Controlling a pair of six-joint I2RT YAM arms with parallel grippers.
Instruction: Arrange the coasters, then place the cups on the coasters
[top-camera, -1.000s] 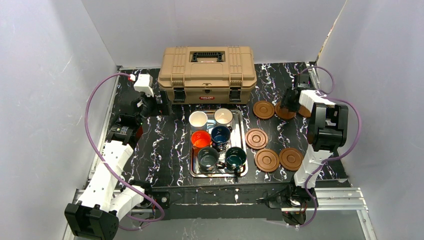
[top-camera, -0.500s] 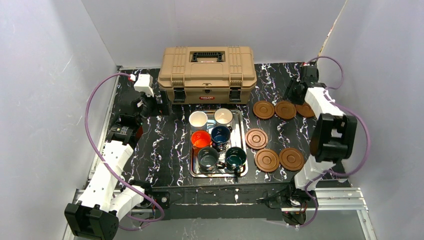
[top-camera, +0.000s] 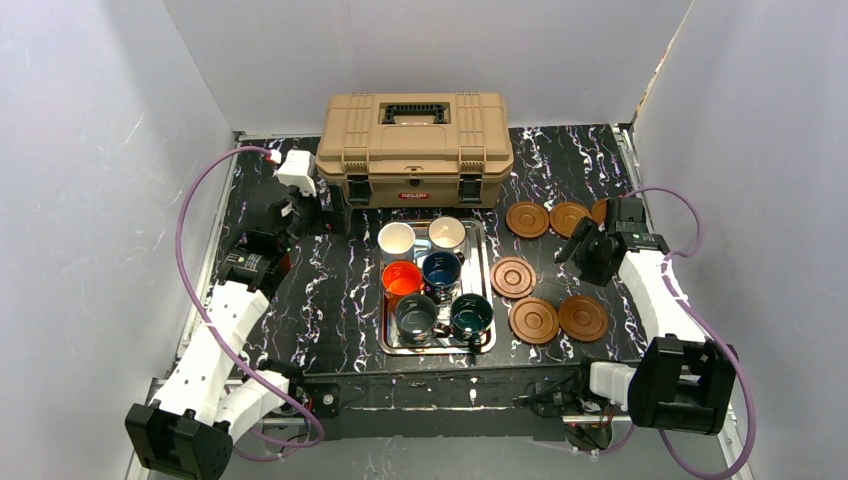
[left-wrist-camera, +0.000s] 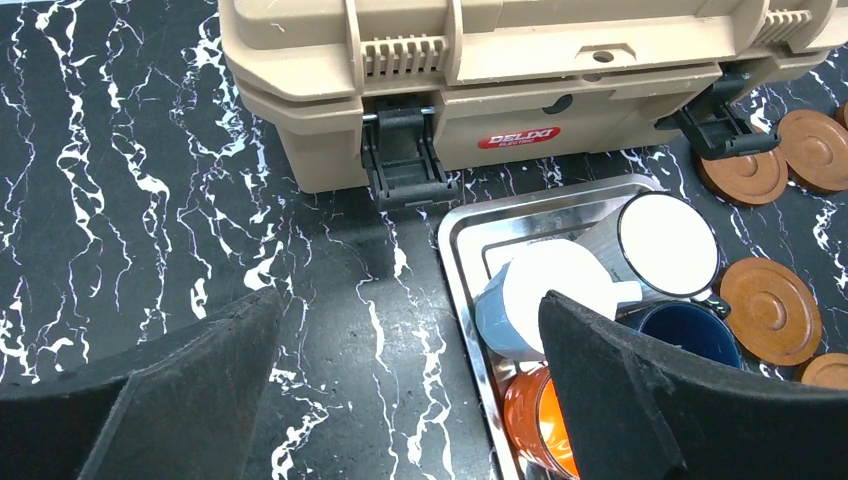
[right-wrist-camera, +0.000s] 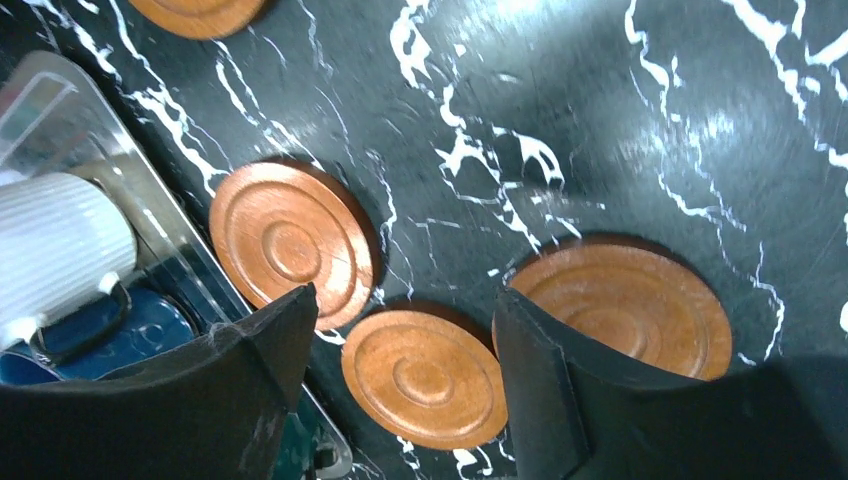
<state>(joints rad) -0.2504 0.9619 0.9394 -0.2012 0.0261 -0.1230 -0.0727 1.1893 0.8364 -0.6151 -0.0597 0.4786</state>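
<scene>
Several brown coasters lie right of the steel tray (top-camera: 437, 350): two clear ones at the back (top-camera: 527, 219) (top-camera: 569, 219), a third partly behind my right arm, one by the tray (top-camera: 513, 277) and two in front (top-camera: 533, 320) (top-camera: 583, 317). The cups stand in the tray: two cream (top-camera: 397, 238) (top-camera: 447, 233), orange (top-camera: 402, 278), navy (top-camera: 441, 268), grey-green (top-camera: 415, 315), teal (top-camera: 471, 315). My right gripper (top-camera: 585, 250) (right-wrist-camera: 405, 300) hangs open and empty above the front coasters (right-wrist-camera: 423, 378). My left gripper (top-camera: 325, 215) (left-wrist-camera: 410, 300) is open and empty, just left of the tray (left-wrist-camera: 450, 235).
A tan toolbox (top-camera: 415, 148) stands at the back behind the tray, close to my left gripper. White walls close in the black marbled table on three sides. Purple cables loop beside both arms.
My right arm has drawn back from the far right corner toward the front coasters, and its jaws have opened wider. My left gripper has shifted slightly right toward the toolbox.
</scene>
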